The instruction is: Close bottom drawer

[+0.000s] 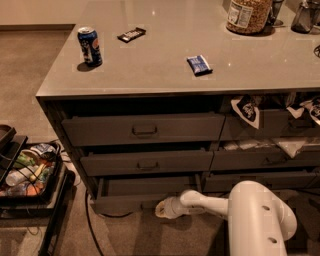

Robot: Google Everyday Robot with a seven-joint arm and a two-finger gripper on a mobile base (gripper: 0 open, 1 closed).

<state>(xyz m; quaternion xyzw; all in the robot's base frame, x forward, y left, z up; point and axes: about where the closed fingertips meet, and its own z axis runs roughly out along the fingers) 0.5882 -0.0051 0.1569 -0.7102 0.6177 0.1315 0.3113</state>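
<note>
The bottom drawer [125, 202] is a wide dark grey drawer at the foot of the left cabinet column. It stands pulled out a little, its front panel ahead of the drawers above. My white arm reaches from the lower right toward it. The gripper [161, 209] is low at the drawer's front panel, near its middle right, against or just in front of it. The drawer's handle is partly in view.
Above are a middle drawer [146, 162] and a top drawer [143, 129], both slightly out. On the counter [165, 80] are a blue can [90, 46], a dark bar [131, 34], a blue packet [199, 65] and a jar [248, 15]. A cart with bottles [30, 170] stands at left.
</note>
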